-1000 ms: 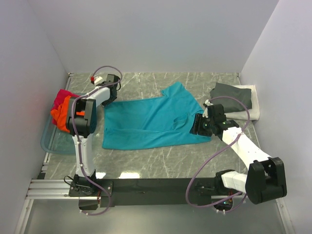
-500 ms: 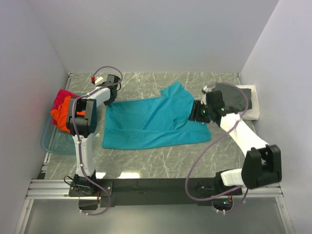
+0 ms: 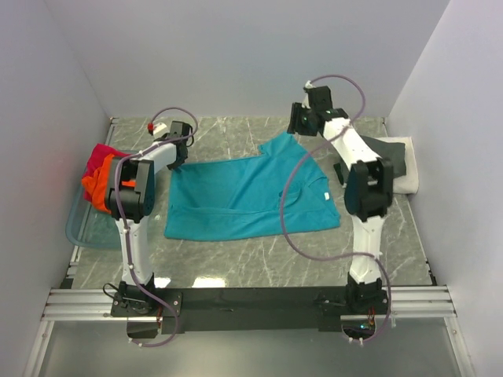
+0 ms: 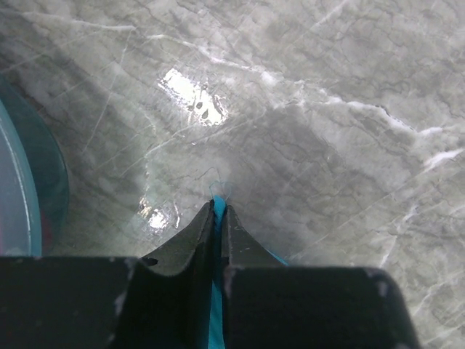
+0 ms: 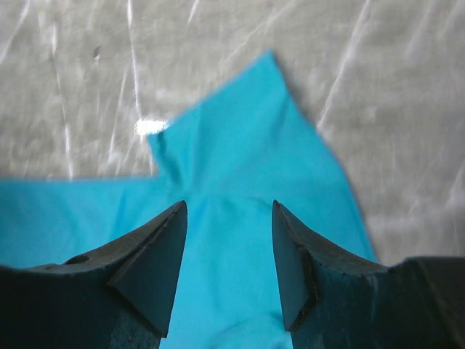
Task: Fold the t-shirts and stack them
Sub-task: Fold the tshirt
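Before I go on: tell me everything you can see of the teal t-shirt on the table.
The teal t-shirt is plain soft cloth, spread mostly flat on the grey marble-look table, lightly wrinkled, hem toward the left. One short sleeve points at the far wall. The left gripper is shut on the shirt's far left corner, pinching a thin edge. The right gripper hangs open over the sleeve, not touching it.

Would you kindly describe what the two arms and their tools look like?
The left arm and right arm have white links, bulky black joints and looping mauve cables. The left tool and right tool each have two black, wedge-shaped fingers.
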